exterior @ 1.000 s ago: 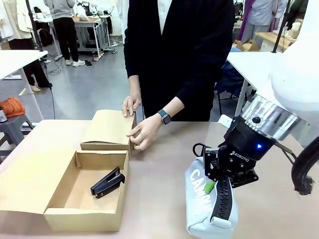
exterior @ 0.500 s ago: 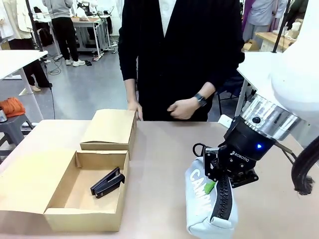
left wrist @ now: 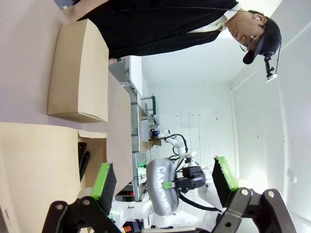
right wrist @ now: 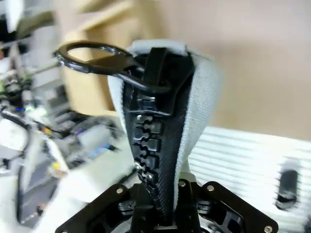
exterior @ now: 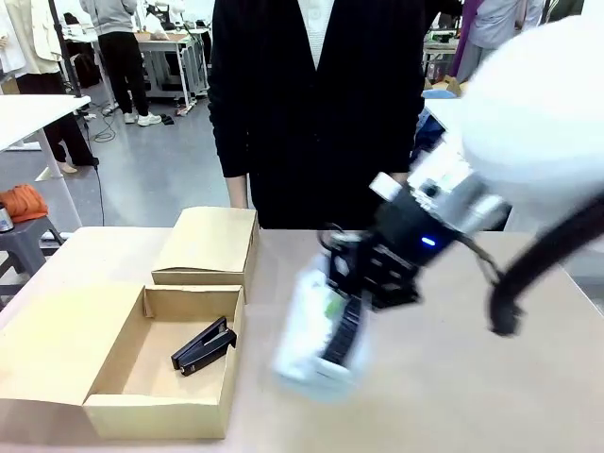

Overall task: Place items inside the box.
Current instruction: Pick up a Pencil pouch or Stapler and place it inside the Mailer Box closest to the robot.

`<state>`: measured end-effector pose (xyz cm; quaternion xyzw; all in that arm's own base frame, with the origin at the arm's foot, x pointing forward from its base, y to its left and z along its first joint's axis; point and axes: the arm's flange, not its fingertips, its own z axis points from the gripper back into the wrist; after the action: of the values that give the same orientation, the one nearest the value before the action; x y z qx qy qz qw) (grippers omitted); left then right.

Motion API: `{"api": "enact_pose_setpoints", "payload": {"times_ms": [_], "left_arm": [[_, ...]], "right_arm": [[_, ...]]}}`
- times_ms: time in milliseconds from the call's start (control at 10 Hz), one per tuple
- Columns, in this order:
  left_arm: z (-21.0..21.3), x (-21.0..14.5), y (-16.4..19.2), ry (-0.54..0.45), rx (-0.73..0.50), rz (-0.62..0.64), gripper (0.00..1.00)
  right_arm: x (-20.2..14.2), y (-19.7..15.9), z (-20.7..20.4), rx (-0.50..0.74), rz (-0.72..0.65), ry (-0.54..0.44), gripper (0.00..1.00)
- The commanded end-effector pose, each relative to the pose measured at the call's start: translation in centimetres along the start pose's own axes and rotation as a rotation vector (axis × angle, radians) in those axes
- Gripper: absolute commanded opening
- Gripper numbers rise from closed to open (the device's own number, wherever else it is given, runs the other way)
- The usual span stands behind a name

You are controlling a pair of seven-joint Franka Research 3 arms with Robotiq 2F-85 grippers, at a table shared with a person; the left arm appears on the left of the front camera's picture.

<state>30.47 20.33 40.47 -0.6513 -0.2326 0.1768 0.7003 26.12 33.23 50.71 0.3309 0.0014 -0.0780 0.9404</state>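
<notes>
My right gripper [exterior: 347,316] is shut on the grey zip pouch [exterior: 316,335], clamped on its black zipper seam. The pouch hangs motion-blurred just above the table, a little right of the box [exterior: 156,415]. The right wrist view shows the zipper [right wrist: 158,141] and its ring pull rising from between the fingers. The brown box lies open at the left with its wide flap folded out. A black stapler [exterior: 203,346] lies inside it. My left gripper [left wrist: 163,170] is open and holds nothing. Past it are the box [left wrist: 43,165], the stapler [left wrist: 82,158] and the carried pouch [left wrist: 161,187].
A smaller closed cardboard box [exterior: 209,243] sits behind the open one, against its far wall. A person in a dark top [exterior: 311,104] stands at the table's far edge. Bare tabletop [exterior: 491,396] lies right of the pouch.
My right arm has swung left with the pouch, lifting it higher and toward the box. The person's hands left the smaller box and drew back.
</notes>
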Motion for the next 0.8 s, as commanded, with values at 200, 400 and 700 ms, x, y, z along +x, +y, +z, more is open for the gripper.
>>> {"api": "enact_pose_setpoints", "payload": {"times_ms": [200,400,700], "left_arm": [[0.1,-0.2,-0.1,0.001,-0.013,-0.018,1.00],[0.1,-0.2,-0.1,0.001,-0.013,-0.018,1.00],[0.1,-0.2,-0.1,0.001,-0.013,-0.018,1.00]], "right_arm": [[2.0,12.1,-14.3,-0.144,0.128,0.076,0.06],[-0.3,8.7,-6.9,0.090,0.050,-0.020,0.06],[0.2,12.3,-15.3,-0.228,0.088,-0.052,0.06]]}}
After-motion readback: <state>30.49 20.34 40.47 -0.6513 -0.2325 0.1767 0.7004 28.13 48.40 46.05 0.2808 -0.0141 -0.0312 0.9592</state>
